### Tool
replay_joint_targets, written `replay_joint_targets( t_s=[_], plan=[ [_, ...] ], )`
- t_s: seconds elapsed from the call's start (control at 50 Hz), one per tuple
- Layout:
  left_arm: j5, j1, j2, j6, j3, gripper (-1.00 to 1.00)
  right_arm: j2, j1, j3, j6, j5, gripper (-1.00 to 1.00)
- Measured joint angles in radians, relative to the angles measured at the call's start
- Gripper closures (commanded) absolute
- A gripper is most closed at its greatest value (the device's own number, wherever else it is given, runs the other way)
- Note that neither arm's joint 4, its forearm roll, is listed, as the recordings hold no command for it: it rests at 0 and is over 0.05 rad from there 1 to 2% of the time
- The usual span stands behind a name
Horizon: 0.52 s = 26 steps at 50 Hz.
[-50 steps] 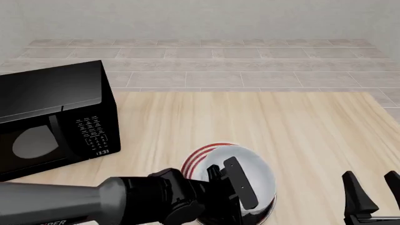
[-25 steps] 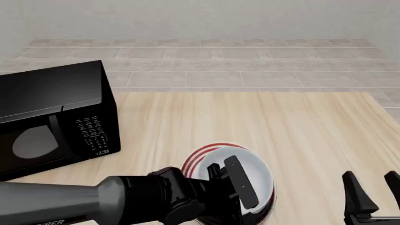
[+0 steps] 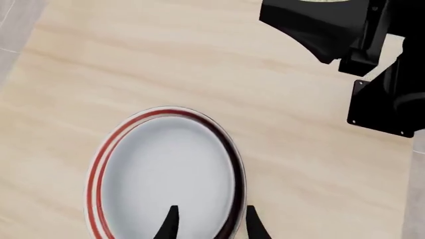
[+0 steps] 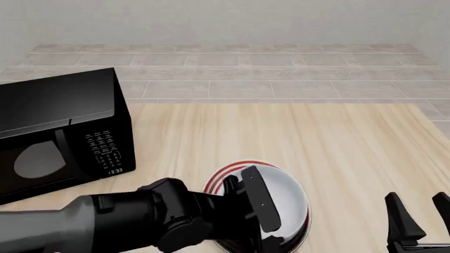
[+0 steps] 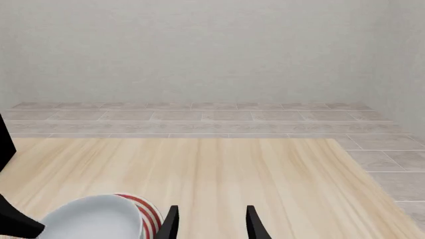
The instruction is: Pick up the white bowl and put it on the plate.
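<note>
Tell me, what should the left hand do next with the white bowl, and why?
Probably lift the left hand and back away. The white bowl is already over the plate, whose red rings peek out beside it, and the hand is open around the bowl's rim. Whether it fully rests there is unclear.

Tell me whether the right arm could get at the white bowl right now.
Probably not cleanly. The left claw and its arm lie across the white bowl, which sits over the plate. The right claw is open, off to one side.
</note>
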<state>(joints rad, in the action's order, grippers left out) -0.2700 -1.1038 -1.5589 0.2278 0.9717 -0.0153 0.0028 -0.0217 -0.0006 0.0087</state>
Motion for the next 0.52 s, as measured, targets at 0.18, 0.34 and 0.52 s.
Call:
replay_joint_targets(
  t_s=[0.18,0.34,0.52],
  plan=[
    [-0.05,0.003,0.076,0.022,-0.015,-1.0,0.0,0.0,0.0,0.0,0.0,-1.0],
    [-0.082,0.016,0.145,0.038,-0.037,-1.0,0.0,0.0,0.0,0.0,0.0,-1.0],
    [-0.1,0.036,0.23,0.055,-0.074,-1.0,0.0,0.0,0.0,0.0,0.0,-1.0]
  ],
)
